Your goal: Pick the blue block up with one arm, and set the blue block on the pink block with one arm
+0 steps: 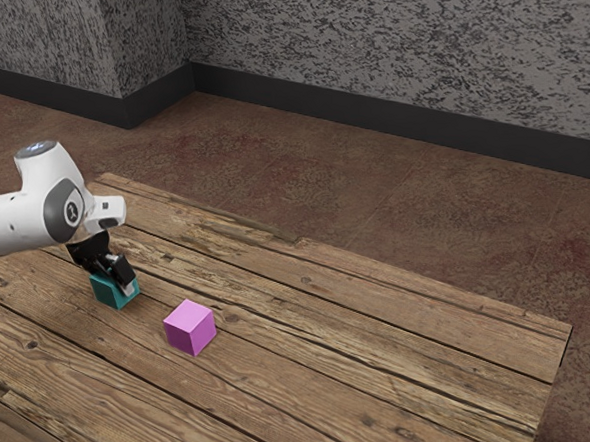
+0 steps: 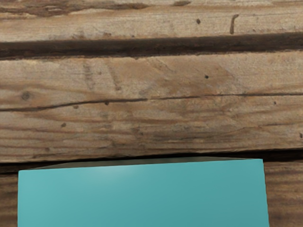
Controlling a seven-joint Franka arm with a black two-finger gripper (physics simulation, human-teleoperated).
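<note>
Ext. view: white arm [image 1: 35,210] comes in from the exterior view's left and reaches down to the wooden table [image 1: 365,386]. Black gripper [image 1: 114,273] sits right on top of the blue block [image 1: 110,292], which looks more teal than blue. The claw covers the block's upper part. Can't tell whether it's spread, pressed together or pinching the block, as the black parts merge at that angle. The block looks to be down at the table surface, near the exterior view's left edge.

Pink block [image 1: 189,327] is on the same table, to the exterior view's right of the blue block and a bit nearer the camera. The two are near each other but apart, w/ bare plank between, and nothing is on top of the pink one. This view also gives the room: brown floor [image 1: 377,186] and speckled grey wall [image 1: 386,46] w/ a dark skirting.

Wrist view: close-up straight down. The blue block [image 2: 142,194] shows as a big flat teal face just under the hand. Beyond it are planks w/ grain, knots and dark gaps betw. boards, detail the ext. view doesn't give.
</note>
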